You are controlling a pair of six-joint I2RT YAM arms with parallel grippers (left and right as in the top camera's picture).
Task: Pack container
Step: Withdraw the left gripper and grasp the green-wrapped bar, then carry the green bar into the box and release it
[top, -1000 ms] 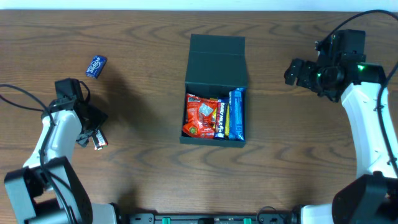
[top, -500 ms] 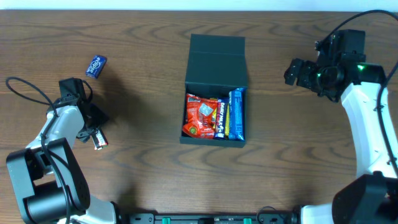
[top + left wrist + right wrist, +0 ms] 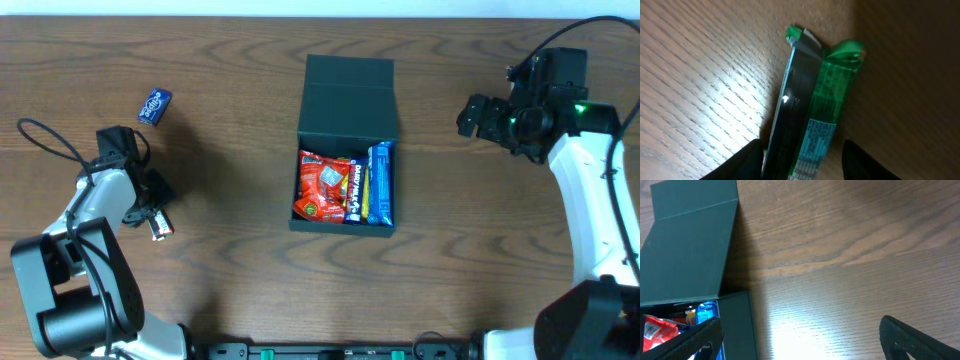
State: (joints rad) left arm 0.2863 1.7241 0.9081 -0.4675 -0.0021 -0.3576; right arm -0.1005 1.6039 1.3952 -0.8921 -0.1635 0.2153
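The container [image 3: 346, 88], a dark teal square box with its flap lid folded back, stands open mid-table; it also shows in the right wrist view [image 3: 690, 245]. Inside lie a red snack packet [image 3: 320, 187], a dark bar [image 3: 353, 190] and a blue packet [image 3: 380, 183]. My left gripper [image 3: 150, 208] is down at the table on the left, its fingers open on either side of a small green-and-black packet [image 3: 825, 90] that lies on the wood; the packet's end shows in the overhead view [image 3: 161, 228]. My right gripper [image 3: 470, 115] is open and empty, to the right of the container.
A small blue packet [image 3: 155, 104] lies on the brown wooden table [image 3: 240, 290] at the far left, behind my left arm. The left arm's cable [image 3: 45, 140] loops over the table near the left edge.
My left arm has shifted slightly and its cable loop has moved; the gripper stays over the small packet. The right arm and the container have not moved.
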